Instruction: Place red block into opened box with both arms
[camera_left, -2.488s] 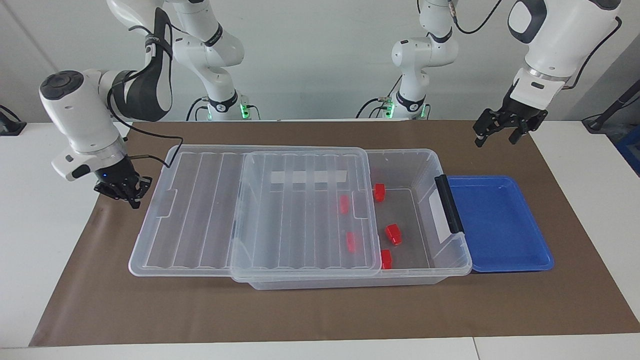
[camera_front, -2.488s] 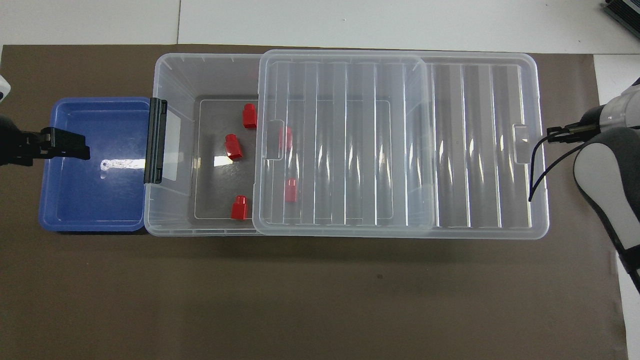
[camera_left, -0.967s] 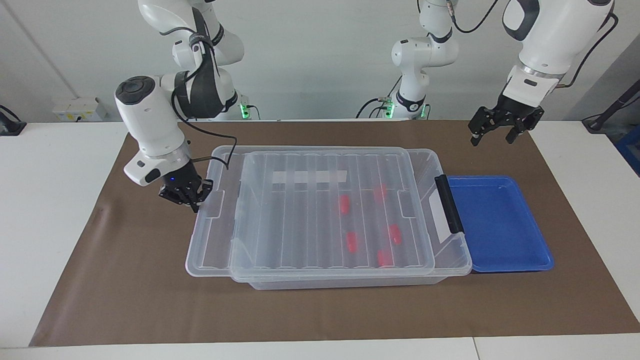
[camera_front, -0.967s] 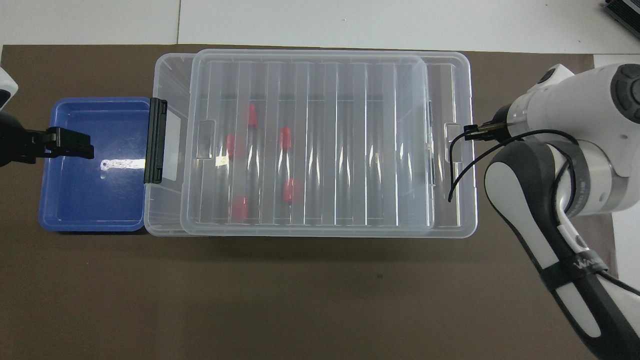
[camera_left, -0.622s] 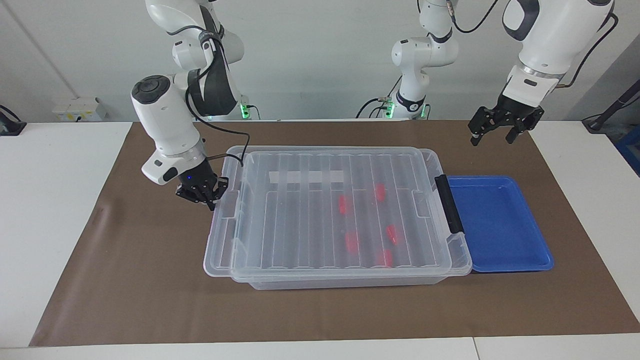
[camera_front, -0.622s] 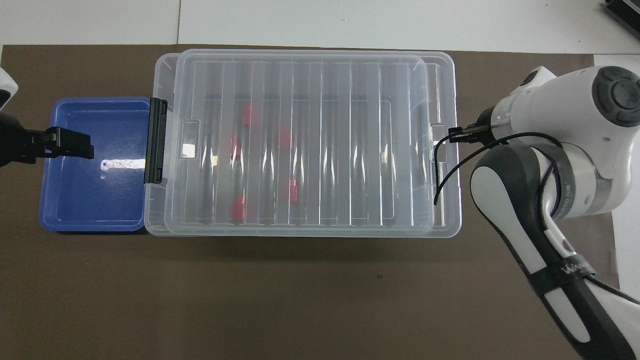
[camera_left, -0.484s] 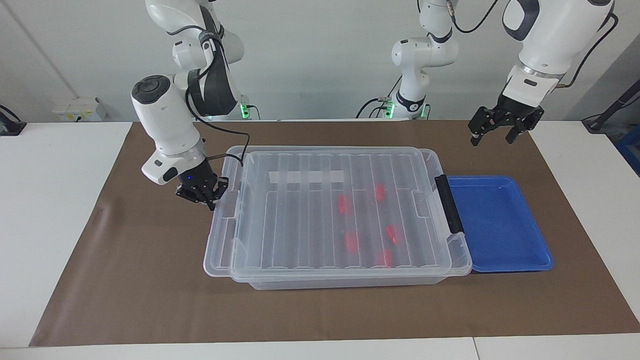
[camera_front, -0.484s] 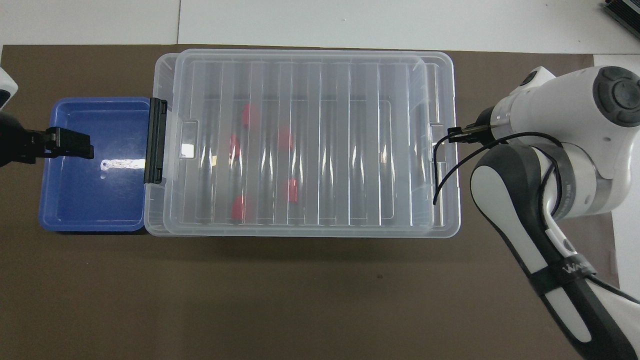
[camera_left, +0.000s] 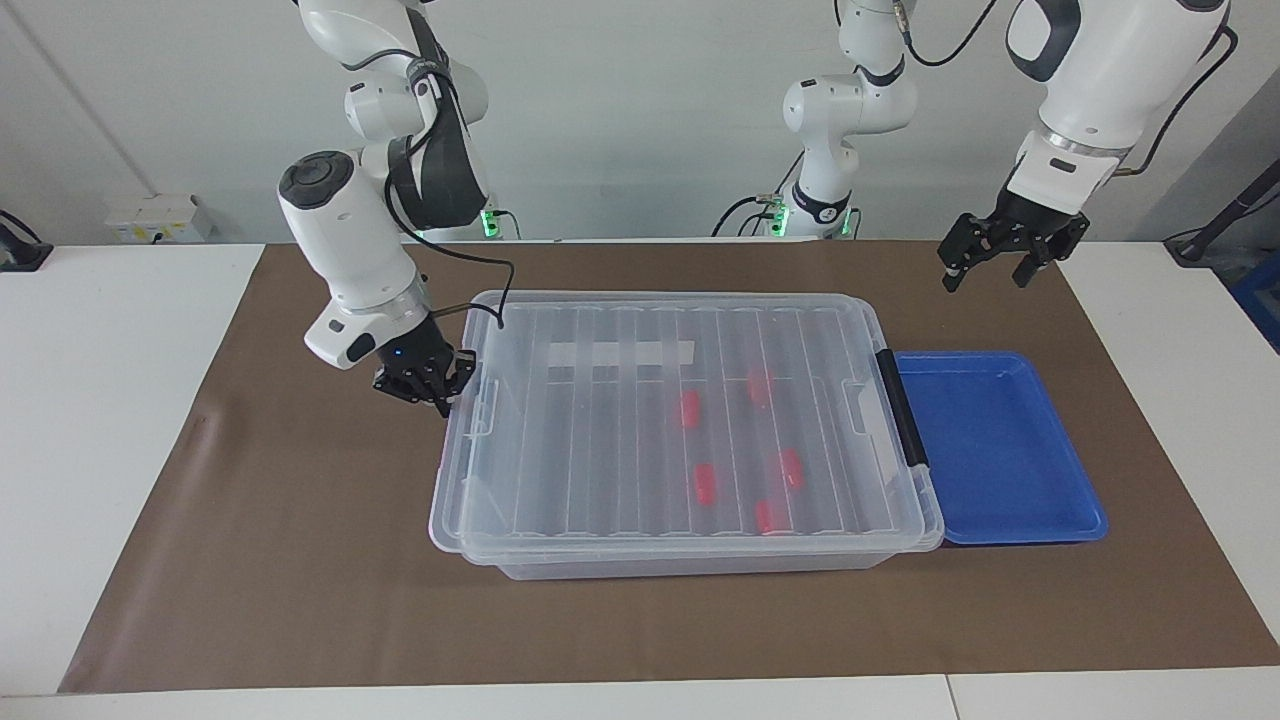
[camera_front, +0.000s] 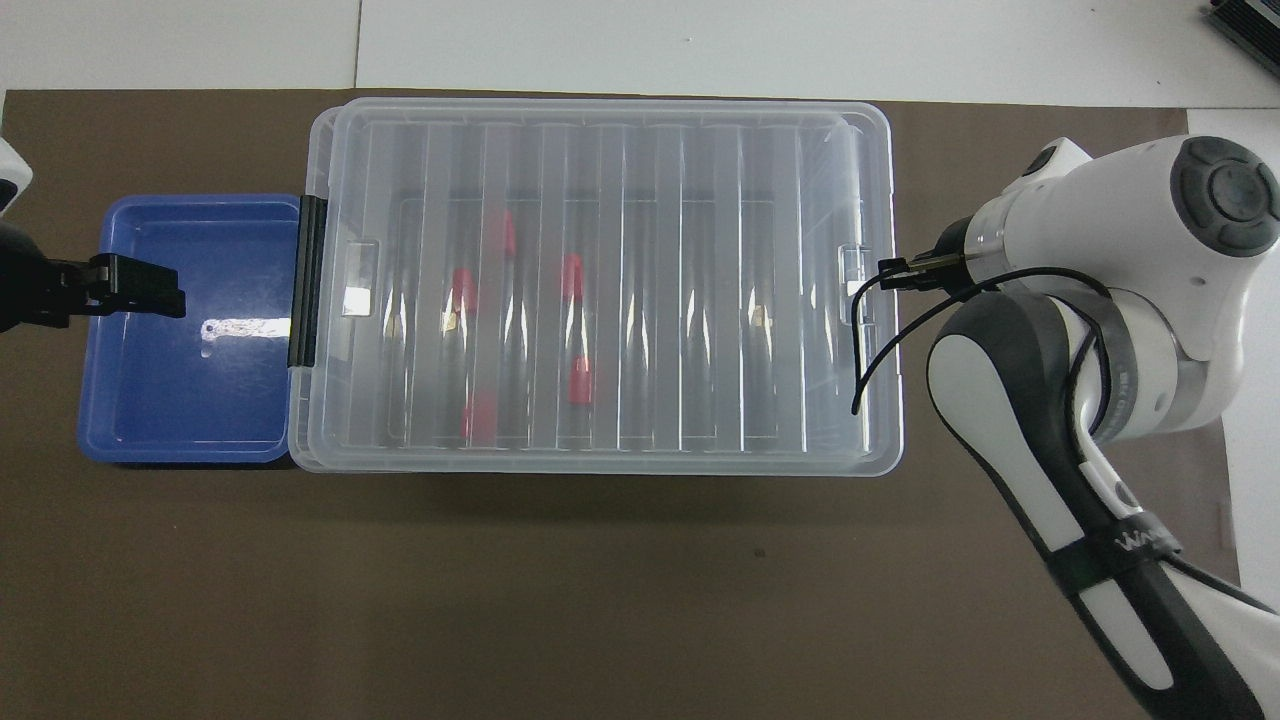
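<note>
The right pincer (camera_left: 428, 392), tips together, presses the ribbed clear lid (camera_left: 640, 420) where it overhangs the translucent box (camera_left: 700, 565); through it show five glossy red blocks (camera_left: 705, 484). The left pincer (camera_left: 985, 268) hangs apart over a smooth blue tray (camera_left: 1000, 450) on the brown-matted table (camera_left: 250, 600).

Ribbed lid (camera_left: 690, 410) slid fully over the box (camera_left: 700, 560), pushed by the right gripper (camera_left: 425, 385) (fingers closed) now at the lid's end, red blocks (camera_left: 705, 483) now covered.
</note>
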